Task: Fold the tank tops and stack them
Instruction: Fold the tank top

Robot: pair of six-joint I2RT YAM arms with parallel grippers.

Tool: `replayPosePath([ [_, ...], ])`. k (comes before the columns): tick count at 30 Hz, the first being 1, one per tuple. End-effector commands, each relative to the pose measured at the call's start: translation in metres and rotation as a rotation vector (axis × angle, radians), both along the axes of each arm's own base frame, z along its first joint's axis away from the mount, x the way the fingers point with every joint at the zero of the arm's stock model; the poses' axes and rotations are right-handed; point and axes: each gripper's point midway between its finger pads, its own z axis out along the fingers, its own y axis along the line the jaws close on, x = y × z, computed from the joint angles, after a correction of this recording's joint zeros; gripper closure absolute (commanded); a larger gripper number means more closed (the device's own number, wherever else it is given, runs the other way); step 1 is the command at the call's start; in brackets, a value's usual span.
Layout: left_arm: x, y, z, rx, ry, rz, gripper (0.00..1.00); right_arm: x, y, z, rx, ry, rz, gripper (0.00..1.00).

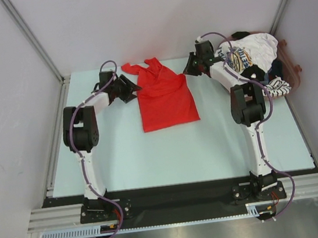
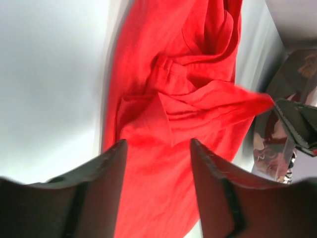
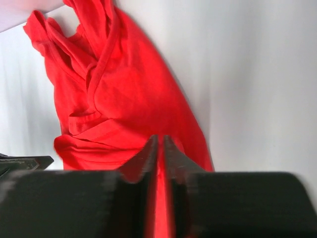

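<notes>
Top view: red top [image 1: 165, 100] lies on the table [image 1: 209, 147], in the far middle, between the two arms. Its straps are bunched toward the far edge and its hem is toward the bases. Left gripper [image 1: 133, 89] sits just beside the top's upper left edge. Right gripper [image 1: 189, 68] sits just beside its right shoulder. Pile [image 1: 253, 52] of other tops is in the far right corner, a white printed one uppermost and a striped one on the near side. A brownish bin [image 1: 294, 70] is at the pile's right edge. The pile is well apart from the red top. Left wrist view: fingers [image 2: 106, 188] spread apart, released, nothing caught between them. Red cloth lies beneath and beyond them, creased, with one folded flap pointing right; the picture is somewhat blurred. Right wrist view: right fingers drawn almost together, leaving only a thin slit. Red shows in the slit, but I cannot tell whether cloth is pinched there or merely seen through it. Beyond the tips the red top runs toward the upper left, straps twisted at its far end, with bare table to the right.
</notes>
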Motion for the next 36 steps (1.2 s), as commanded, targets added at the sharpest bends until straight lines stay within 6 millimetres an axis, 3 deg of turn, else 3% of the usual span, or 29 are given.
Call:
replayPosePath([
  [1, 0.022, 0.005, 0.014, -0.001, -0.066, 0.007, 0.39, 0.015, 0.002, 0.006, 0.04, -0.047, -0.001, 0.81],
  [2, 0.023, 0.005, 0.011, 0.004, -0.062, 0.009, 0.33, 0.018, 0.003, 0.008, 0.048, -0.061, 0.0, 0.7],
  [4, 0.028, 0.011, 0.015, 0.013, -0.073, 0.02, 0.3, 0.021, -0.002, 0.005, 0.037, -0.061, -0.017, 0.46],
  [6, 0.027, 0.015, 0.02, 0.023, -0.075, 0.02, 0.27, 0.017, -0.007, 0.002, 0.028, -0.045, -0.023, 0.41],
  [7, 0.027, 0.019, 0.021, 0.052, -0.088, 0.023, 0.24, 0.016, -0.011, 0.01, 0.03, -0.052, -0.024, 0.4],
  [8, 0.023, 0.021, 0.031, 0.069, -0.098, 0.023, 0.21, 0.007, -0.014, 0.001, 0.023, -0.02, -0.025, 0.38],
  [9, 0.012, 0.024, 0.023, 0.084, -0.077, 0.019, 0.2, 0.002, -0.017, 0.001, 0.02, -0.014, -0.028, 0.38],
  [10, 0.004, 0.025, 0.021, 0.095, -0.073, 0.014, 0.2, -0.004, -0.02, 0.021, 0.038, -0.036, -0.022, 0.39],
  [11, 0.0, 0.024, 0.04, 0.088, -0.127, 0.012, 0.2, -0.02, -0.022, -0.001, 0.039, 0.016, -0.017, 0.4],
  [12, -0.022, 0.024, 0.018, 0.091, -0.076, 0.001, 0.2, -0.029, -0.023, 0.004, 0.05, 0.02, -0.018, 0.4],
  [13, -0.032, 0.023, 0.017, 0.089, -0.076, -0.006, 0.2, -0.041, -0.025, 0.019, 0.055, 0.007, -0.015, 0.42],
  [14, -0.041, 0.02, 0.03, 0.079, -0.113, -0.017, 0.2, -0.062, -0.028, 0.0, 0.047, 0.06, -0.014, 0.43],
  [15, -0.067, 0.015, 0.007, 0.089, -0.049, -0.038, 0.2, -0.074, -0.03, -0.003, 0.045, 0.074, -0.013, 0.43],
  [16, -0.075, 0.012, 0.006, 0.088, -0.065, -0.048, 0.2, -0.085, -0.034, -0.005, 0.046, 0.089, -0.031, 0.44],
  [17, -0.082, 0.009, 0.016, 0.086, -0.099, -0.057, 0.21, -0.094, -0.035, 0.016, 0.061, 0.05, -0.027, 0.45],
  [18, -0.105, 0.004, -0.002, 0.092, -0.055, -0.078, 0.21, -0.118, -0.039, -0.009, 0.053, 0.11, -0.026, 0.45],
  [20, -0.119, -0.002, 0.0, 0.089, -0.073, -0.094, 0.22, -0.136, -0.043, -0.002, 0.067, 0.102, -0.038, 0.47],
  [21, -0.136, -0.008, -0.011, 0.088, -0.044, -0.117, 0.22, -0.144, -0.045, -0.006, 0.067, 0.118, -0.039, 0.47],
  [22, -0.141, -0.012, -0.011, 0.078, -0.049, -0.125, 0.22, -0.159, -0.047, -0.021, 0.06, 0.156, -0.041, 0.45],
  [29, -0.175, -0.02, -0.023, 0.07, -0.02, -0.137, 0.22, -0.204, -0.045, -0.053, 0.122, 0.282, -0.02, 0.44],
  [36, -0.204, -0.013, -0.046, 0.055, 0.043, -0.066, 0.23, -0.232, -0.05, -0.07, 0.167, 0.299, -0.089, 0.5],
])
